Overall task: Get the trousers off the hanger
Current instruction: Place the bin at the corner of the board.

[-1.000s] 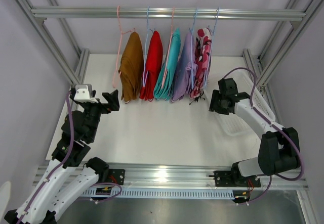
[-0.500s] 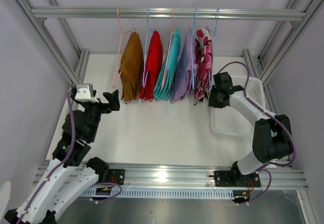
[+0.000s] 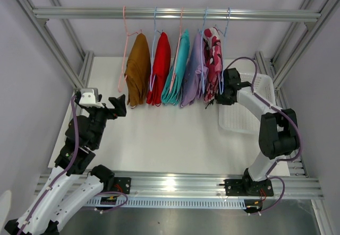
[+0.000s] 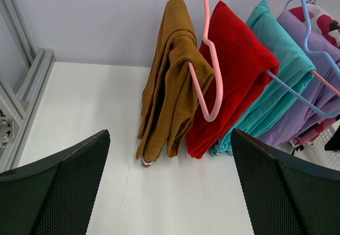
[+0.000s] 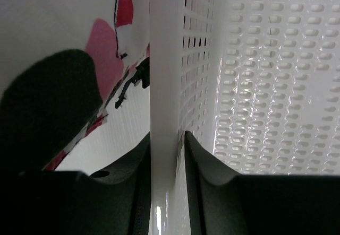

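Several trousers hang folded over wire hangers on the top rail (image 3: pixel 175 14): mustard-brown (image 3: pixel 138 68), red (image 3: pixel 160 65), teal (image 3: pixel 178 70), lilac (image 3: pixel 192 73) and pink camouflage (image 3: pixel 213 60). My left gripper (image 3: pixel 118 106) hovers open to the left of them, facing the mustard-brown pair (image 4: pixel 170 92) on its pink hanger (image 4: pixel 210 70); nothing lies between its fingers (image 4: pixel 64 187). My right gripper (image 3: pixel 226 89) is beside the camouflage pair (image 5: pixel 69 60) and shut on the left wall (image 5: pixel 164 86) of the white basket (image 3: pixel 249 121).
The white perforated basket stands on the table at the right, under the right arm. Aluminium frame posts (image 3: pixel 79 68) run along both sides of the white table (image 3: pixel 170 134). The trouser hems hang close above the table.
My right gripper has closed on the basket's wall and moved back toward the camouflage trousers, dragging the basket with it. The left arm has not moved.
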Tool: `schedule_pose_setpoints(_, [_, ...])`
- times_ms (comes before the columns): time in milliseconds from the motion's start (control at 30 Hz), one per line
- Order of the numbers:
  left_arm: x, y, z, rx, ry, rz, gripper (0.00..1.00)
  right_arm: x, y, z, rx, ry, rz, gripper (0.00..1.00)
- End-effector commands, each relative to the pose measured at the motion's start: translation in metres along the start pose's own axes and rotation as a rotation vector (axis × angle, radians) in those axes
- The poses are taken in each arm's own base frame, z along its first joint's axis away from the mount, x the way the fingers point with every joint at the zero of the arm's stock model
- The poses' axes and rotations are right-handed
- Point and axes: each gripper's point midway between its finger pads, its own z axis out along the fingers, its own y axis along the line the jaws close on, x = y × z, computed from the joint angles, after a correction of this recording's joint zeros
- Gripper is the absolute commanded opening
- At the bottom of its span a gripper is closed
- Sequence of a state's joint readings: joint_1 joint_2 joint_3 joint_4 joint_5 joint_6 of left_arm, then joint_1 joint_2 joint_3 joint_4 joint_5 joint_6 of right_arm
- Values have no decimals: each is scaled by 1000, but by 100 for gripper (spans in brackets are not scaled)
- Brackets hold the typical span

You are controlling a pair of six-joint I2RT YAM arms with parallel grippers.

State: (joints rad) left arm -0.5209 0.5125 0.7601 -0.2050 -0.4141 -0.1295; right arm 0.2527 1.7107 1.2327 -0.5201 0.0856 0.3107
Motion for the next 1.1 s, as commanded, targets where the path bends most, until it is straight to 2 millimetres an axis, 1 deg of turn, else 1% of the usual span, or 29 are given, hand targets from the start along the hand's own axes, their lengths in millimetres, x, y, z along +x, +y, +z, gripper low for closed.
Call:
schedule_pose_setpoints(0, [-16, -7, -1, 34, -34, -1, 99, 20, -10, 22, 20, 87, -29, 0])
schedule_pose_setpoints(133, [-15, -8, -1, 40, -32, -2, 99, 6, -10, 27, 7, 84, -30, 0])
schedule_pose_setpoints(200, [-15, -8, -1, 40, -32, -2, 99, -4, -7, 32, -3, 85, -40, 0])
schedule_pose_setpoints(267, [-14, -9, -1, 44, -29, -2, 99, -6, -6, 36, -12, 92, -47, 0])
schedule_pose_setpoints(433, [-13, -11, 0, 50, -21, 1, 99, -11, -13, 45, -9, 100, -39, 0])
schedule_pose_setpoints(500, [-14, -11, 0, 53, -22, 1, 99, -11, -13, 49, -35, 112, -26, 0])
schedule_pose_setpoints(600, [-14, -11, 1, 53, -21, 1, 99, -13, -16, 51, -51, 114, -9, 0])
schedule_pose_setpoints(633, [-13, -11, 1, 52, -19, 2, 100, -12, -16, 51, -53, 116, -8, 2])
schedule_pose_setpoints(700, [-13, -11, 1, 52, -18, 2, 100, -10, -16, 49, -53, 122, -4, 11])
schedule_pose_setpoints(733, [-13, -11, 1, 51, -17, 4, 99, -11, -15, 46, -55, 118, -2, 28])
schedule_pose_setpoints(767, [-13, -11, 1, 49, -18, 4, 99, -10, -16, 44, -51, 122, 2, 36])
schedule_pose_setpoints(800, [-13, -11, 1, 48, -17, 4, 99, -11, -16, 41, -51, 119, 8, 41])
schedule_pose_setpoints(833, [-11, -10, 2, 46, -15, 7, 99, -14, -15, 36, -56, 110, 13, 50])
schedule_pose_setpoints(933, [-11, -10, 1, 46, -19, 5, 99, -20, -15, 22, -52, 99, 18, 57])
schedule_pose_setpoints(967, [-13, -10, 1, 47, -24, 6, 99, -26, -16, 18, -48, 87, 21, 59])
schedule_pose_setpoints(1033, [-12, -9, 2, 41, -24, 8, 100, -30, -16, 7, -52, 81, 16, 64])
schedule_pose_setpoints(1067, [-11, -9, 2, 40, -21, 12, 99, -36, -16, 2, -51, 67, 17, 66])
